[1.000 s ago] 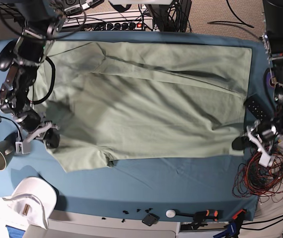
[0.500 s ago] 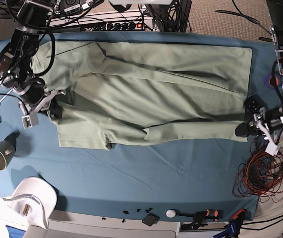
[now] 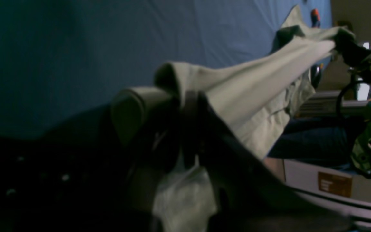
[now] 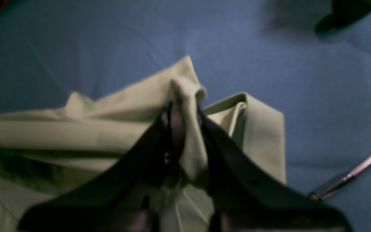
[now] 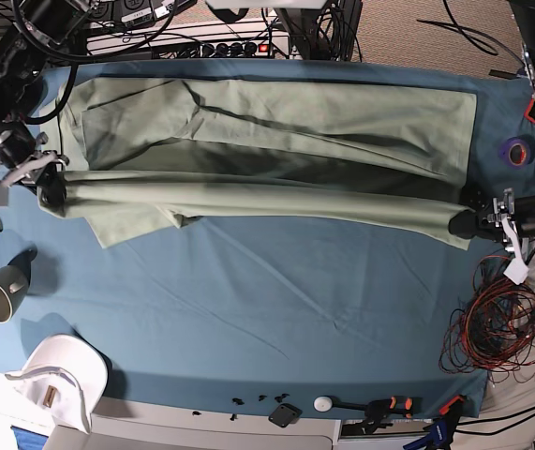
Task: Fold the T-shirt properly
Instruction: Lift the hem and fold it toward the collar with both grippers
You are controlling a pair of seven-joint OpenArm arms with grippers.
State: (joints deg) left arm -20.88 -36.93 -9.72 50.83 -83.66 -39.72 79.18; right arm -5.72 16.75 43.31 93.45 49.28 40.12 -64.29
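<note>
Looking from the near edge of the blue cloth (image 5: pixel 276 309) back: a white cap (image 5: pixel 61 375) and a dark mug (image 5: pixel 0 291) sit at the near corner, a tangle of red wires (image 5: pixel 492 328) at the other side, all well apart from the work. Mid-table, the shirt (image 5: pixel 276 150) lies spread across the far half, its near edge lifted and drawn taut into a long horizontal fold line. Right gripper (image 5: pixel 53 190) is clenched on a bunched corner of fabric at one end; wrist view shows cloth (image 4: pixel 185 129) pinched between the dark jaws. Left gripper (image 5: pixel 473 223) is clamped on the opposite corner; its wrist view shows the fabric (image 3: pixel 253 87) stretched away in a tight ridge. Judgement: the fabric is light, soft and limp; it sags and creases wherever unsupported, so it needs holding at both ends of one edge, as now, with tension kept even. Uneven pull would likely skew the fold or drag the lower layer. No tag, brand or legible writing can be made out on the shirt. Beyond it, cables and a power strip (image 5: pixel 220 45) line the far edge.
</note>
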